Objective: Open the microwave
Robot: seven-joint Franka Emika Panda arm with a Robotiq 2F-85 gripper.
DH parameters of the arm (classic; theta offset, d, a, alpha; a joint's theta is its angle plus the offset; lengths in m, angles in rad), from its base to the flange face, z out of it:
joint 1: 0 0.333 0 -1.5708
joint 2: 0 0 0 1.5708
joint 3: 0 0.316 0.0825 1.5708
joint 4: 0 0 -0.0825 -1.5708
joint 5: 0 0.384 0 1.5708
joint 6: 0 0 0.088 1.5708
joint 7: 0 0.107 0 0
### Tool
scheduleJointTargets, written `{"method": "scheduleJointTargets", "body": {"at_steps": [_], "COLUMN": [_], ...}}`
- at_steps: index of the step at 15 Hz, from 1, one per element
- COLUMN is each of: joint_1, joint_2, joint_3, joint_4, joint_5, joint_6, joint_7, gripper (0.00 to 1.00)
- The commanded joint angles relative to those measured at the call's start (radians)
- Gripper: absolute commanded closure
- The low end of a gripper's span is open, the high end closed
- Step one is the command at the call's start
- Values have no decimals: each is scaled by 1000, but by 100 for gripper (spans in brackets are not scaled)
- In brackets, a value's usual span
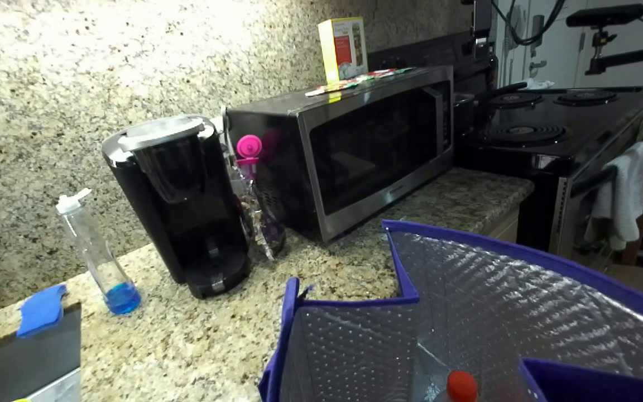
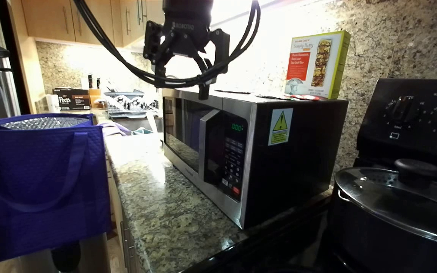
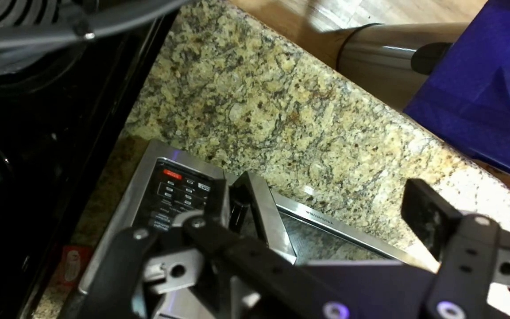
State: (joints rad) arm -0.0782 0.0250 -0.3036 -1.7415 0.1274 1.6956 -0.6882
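Note:
The stainless-steel microwave with a dark glass window shows in both exterior views (image 1: 313, 106) (image 2: 294, 163), and its control panel in the wrist view (image 3: 173, 195). Its door looks shut. The upright silver handle (image 2: 207, 148) is beside the control panel; it also shows in the wrist view (image 3: 272, 217). My gripper (image 2: 182, 85) points down above the front top edge of the microwave, over the door. In the wrist view the gripper (image 3: 319, 197) is open and empty; the handle appears between the fingers, closer to the left one. The fingers hide part of the microwave.
A purple insulated bag (image 2: 40, 212) stands before the counter. A snack-bar box (image 2: 313, 66) and flat packets sit on the microwave. A lidded pot (image 2: 393, 216) is on the stove (image 1: 522, 153). A coffee maker (image 1: 179, 223) and soap bottle (image 1: 95, 251) stand left in an exterior view.

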Motion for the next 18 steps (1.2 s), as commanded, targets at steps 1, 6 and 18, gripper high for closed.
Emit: {"method": "scheduleJointTargets", "body": {"at_steps": [1,6,18], "joint_1": [-47,-48,-10], "joint_2": [-16,36,3], "joint_3": [48,93,174], "joint_4": [-2,-52,-287], "joint_5": [25,217,131], "joint_6": [-6,73,419], "joint_7": [45,233,953], "gripper": [0,0,0]}}
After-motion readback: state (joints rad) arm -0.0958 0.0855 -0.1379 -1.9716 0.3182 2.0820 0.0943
